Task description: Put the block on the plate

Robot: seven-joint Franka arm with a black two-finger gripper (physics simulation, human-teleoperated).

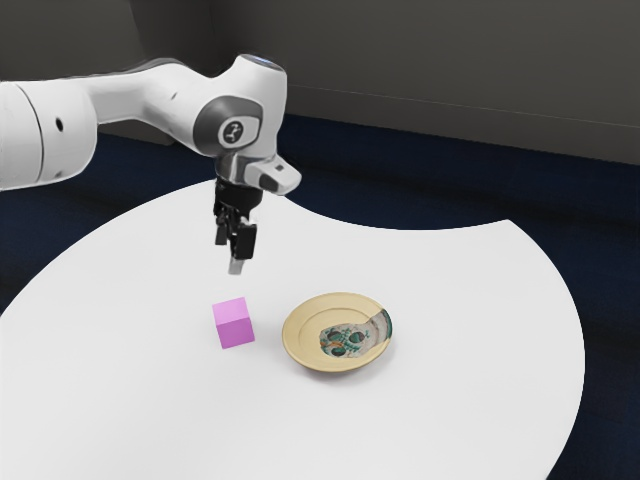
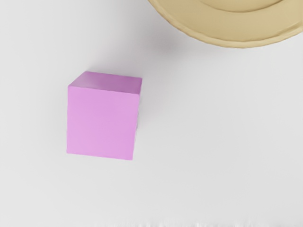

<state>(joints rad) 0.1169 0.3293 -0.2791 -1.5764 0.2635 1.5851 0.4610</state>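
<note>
Exterior view: one black two-finger gripper, pointing down above the table, its jaws spread with nothing between them. One block, pink-violet, cube-shaped, resting flat on the white table, beneath the gripper and well below it. One plate, round, tan, with a green, grey and orange pattern, lying just beside the block, on the exterior view's right; the two apart.

Wrist view: the same block, top face and one side face visible; part of the plate's plain tan rim, near the block, bare tabletop between.
</note>
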